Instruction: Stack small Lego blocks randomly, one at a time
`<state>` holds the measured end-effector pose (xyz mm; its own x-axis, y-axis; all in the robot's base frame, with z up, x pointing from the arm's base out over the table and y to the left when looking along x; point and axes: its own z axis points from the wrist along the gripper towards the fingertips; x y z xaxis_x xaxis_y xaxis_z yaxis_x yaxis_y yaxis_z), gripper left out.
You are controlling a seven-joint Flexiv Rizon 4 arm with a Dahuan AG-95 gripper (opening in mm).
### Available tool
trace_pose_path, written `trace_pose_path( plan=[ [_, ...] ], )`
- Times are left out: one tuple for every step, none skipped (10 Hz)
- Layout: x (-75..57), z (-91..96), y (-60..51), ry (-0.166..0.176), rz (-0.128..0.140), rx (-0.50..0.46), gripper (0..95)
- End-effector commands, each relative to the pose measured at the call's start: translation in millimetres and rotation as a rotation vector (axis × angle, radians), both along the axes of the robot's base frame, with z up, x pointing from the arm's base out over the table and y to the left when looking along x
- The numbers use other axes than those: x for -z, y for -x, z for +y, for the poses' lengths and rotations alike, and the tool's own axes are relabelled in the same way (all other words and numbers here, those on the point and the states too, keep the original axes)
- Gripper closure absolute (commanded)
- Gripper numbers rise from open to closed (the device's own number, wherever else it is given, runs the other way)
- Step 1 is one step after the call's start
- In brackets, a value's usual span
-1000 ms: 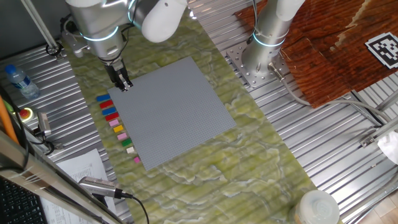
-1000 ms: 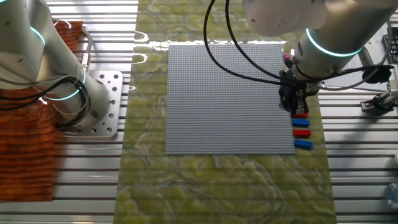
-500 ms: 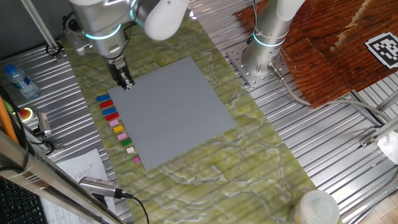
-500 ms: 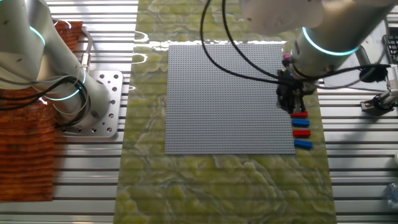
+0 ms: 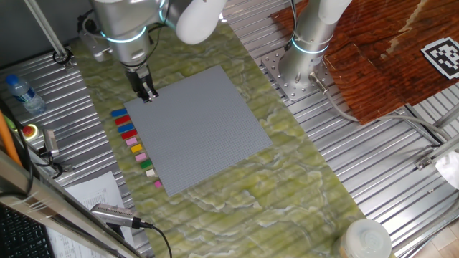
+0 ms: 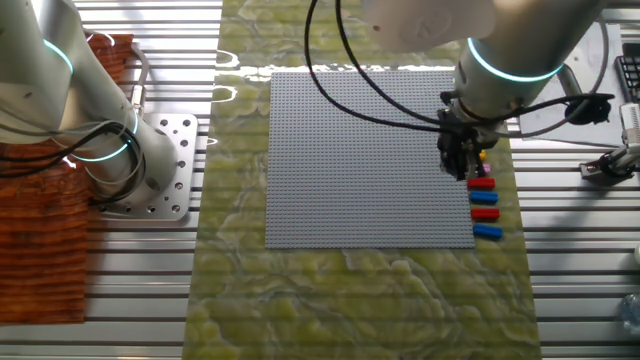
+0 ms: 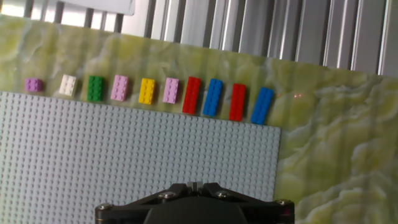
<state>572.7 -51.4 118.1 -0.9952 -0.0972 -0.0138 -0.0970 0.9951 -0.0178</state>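
The small Lego blocks lie in a row on the green mat along the grey baseplate's edge (image 7: 124, 155). In the hand view they run from a small pink one (image 7: 33, 84), through cream (image 7: 68, 84), green (image 7: 95, 88), pink, yellow (image 7: 147, 91), pink and red (image 7: 192, 95), to blue (image 7: 213, 97), red and blue (image 7: 262, 105). The row also shows in one fixed view (image 5: 129, 134) and partly in the other (image 6: 484, 212). My gripper (image 7: 194, 185) is shut with nothing seen in it. It hovers over the baseplate's corner (image 5: 148, 96), just inside the row's red and blue end (image 6: 462, 172).
A second robot arm's base (image 5: 301, 64) stands on a metal plate beyond the baseplate. A water bottle (image 5: 20, 93), papers and a microphone (image 5: 115, 215) lie past the mat's edge beside the block row. An orange-brown cloth (image 6: 40, 250) lies at the far side.
My gripper has shifted away from the block row and a little further over the baseplate's corner. The blocks have not moved.
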Motion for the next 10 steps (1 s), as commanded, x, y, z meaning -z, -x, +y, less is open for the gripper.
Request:
trace_pose_path(
  plan=[
    [-1.2,-0.1,2.6,-0.004,-0.013,0.011,95.0],
    [-1.2,-0.1,2.6,-0.004,-0.015,0.011,95.0],
    [1.7,-4.8,-6.8,0.006,-0.02,0.016,76.0],
    [4.2,-9.9,-15.9,0.008,-0.023,0.026,76.0],
    [12.0,-20.4,-32.0,0.009,-0.038,0.046,76.0],
    [17.1,-27.2,-40.2,0.01,-0.041,0.052,76.0],
    [24.2,-37.7,-49.5,0.012,-0.043,0.06,76.0],
    [30.0,-44.8,-55.4,0.011,-0.041,0.071,76.0],
    [37.2,-53.5,-62.2,0.014,-0.04,0.077,76.0],
    [41.4,-60.2,-67.0,0.015,-0.043,0.08,76.0]
  ],
)
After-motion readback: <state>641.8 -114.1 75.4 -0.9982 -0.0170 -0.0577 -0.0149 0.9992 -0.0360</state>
